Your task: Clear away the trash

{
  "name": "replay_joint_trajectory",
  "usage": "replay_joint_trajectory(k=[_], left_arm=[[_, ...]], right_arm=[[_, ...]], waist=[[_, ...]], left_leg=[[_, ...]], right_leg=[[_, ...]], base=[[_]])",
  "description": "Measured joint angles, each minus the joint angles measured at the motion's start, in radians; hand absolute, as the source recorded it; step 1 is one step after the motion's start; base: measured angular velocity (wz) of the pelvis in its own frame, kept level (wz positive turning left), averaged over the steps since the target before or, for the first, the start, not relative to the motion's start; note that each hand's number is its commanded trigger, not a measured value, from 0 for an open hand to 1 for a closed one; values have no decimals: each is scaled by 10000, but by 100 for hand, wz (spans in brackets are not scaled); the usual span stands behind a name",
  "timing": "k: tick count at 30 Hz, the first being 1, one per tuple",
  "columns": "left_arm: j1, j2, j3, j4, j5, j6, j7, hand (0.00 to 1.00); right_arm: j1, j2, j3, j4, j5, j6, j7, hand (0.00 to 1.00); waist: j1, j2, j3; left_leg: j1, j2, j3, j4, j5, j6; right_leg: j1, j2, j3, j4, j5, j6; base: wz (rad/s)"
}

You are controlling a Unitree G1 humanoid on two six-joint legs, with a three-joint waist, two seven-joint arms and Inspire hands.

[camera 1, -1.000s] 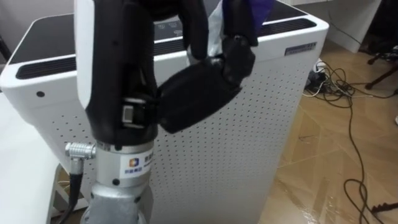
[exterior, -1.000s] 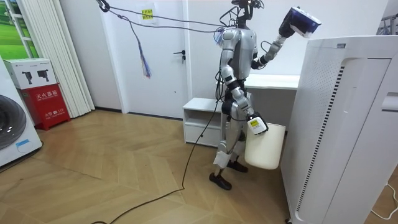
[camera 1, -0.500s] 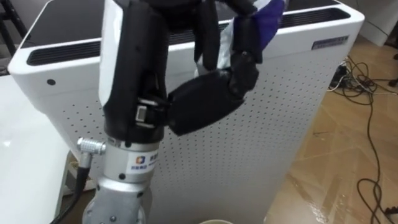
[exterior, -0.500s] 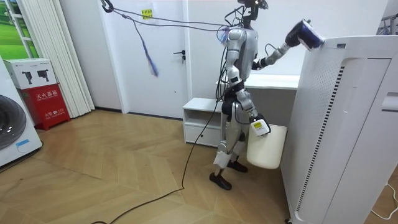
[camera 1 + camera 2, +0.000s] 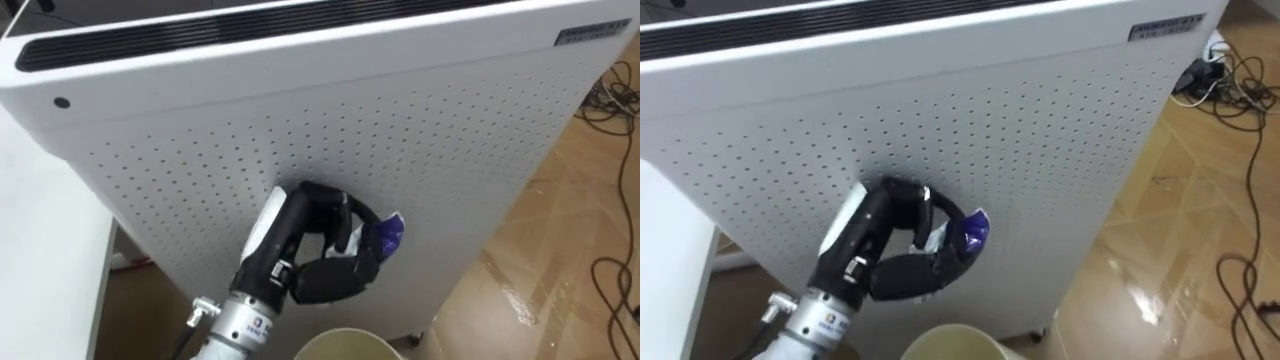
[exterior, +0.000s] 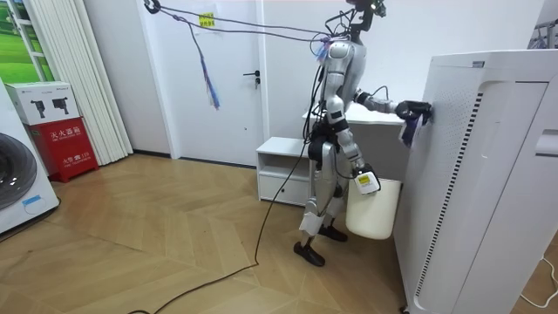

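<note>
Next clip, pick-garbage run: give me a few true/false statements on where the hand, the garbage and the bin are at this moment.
1. The left hand is curled round a blue-and-white wrapper. True.
2. The wrapper lies on top of the white perforated appliance. False: it is held in front of the appliance's perforated side.
3. The rim of a cream bin shows below the hand. True.
4. The wrapper is inside the bin. False: it is in the hand, above the rim.
</note>
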Motion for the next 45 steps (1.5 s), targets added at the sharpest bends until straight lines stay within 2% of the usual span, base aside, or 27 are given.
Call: replay_joint_trajectory(k=[4, 9, 19, 24, 25, 26, 32, 45], left_arm=[[191, 16, -193, 700, -668, 46, -526, 100], [241, -4, -301, 1191, -691, 98, -1084, 100], [673, 6, -298, 1695, -678, 193, -1673, 100], [792, 77, -316, 2563, -677, 206, -1885, 99], [818, 95, -319, 2619, -677, 221, -1899, 67], [840, 146, -338, 2761, -675, 232, -1968, 0], [871, 305, -511, 3039, -675, 495, -2117, 0], [872, 287, -709, 3821, -645, 874, -2747, 0]], right_arm=[[-38, -18, 5, 104, 13, -2, 36, 100], [-60, -81, 18, 129, 11, -9, 110, 100], [-122, -82, -16, 261, 16, -34, 161, 100], [-117, -82, -13, 288, 193, -33, 183, 100], [-118, -82, -7, 288, 214, -32, 185, 100], [-117, -77, 23, 290, 249, -32, 185, 100], [-120, -24, 41, 295, 336, -30, 185, 100], [-81, -35, 225, 322, 325, 14, 304, 100]], waist=[[20, 62, 37], [33, 201, 81], [3, 144, 92], [-3, 84, 76], [-4, 69, 76], [4, 42, 75], [10, -12, 66], [14, 7, 43]], left_leg=[[-139, -12, -50, 10, -1, 2], [-405, 13, 0, 89, 0, 2], [-727, 42, 117, 314, 3, 1], [-719, 47, 160, 373, 21, -8], [-717, 60, 167, 376, 21, -8], [-715, 67, 180, 382, 21, -9], [-856, 101, 277, 426, 21, -9], [-1085, 191, 341, 594, 22, -16]], right_leg=[[-105, -12, -30, 1, 0, 1], [-460, -7, 27, 208, -29, -23], [-1018, -46, 138, 828, -192, -59], [-1028, -43, 161, 893, -216, -98], [-1029, -43, 162, 898, -219, -101], [-1029, -43, 159, 898, -218, -101], [-1230, -42, 221, 1004, -222, -107], [-1473, 17, 259, 1169, -195, -153]], base=[[3], [-2], [-4], [-1], [0], [0], [-3], [-1]])
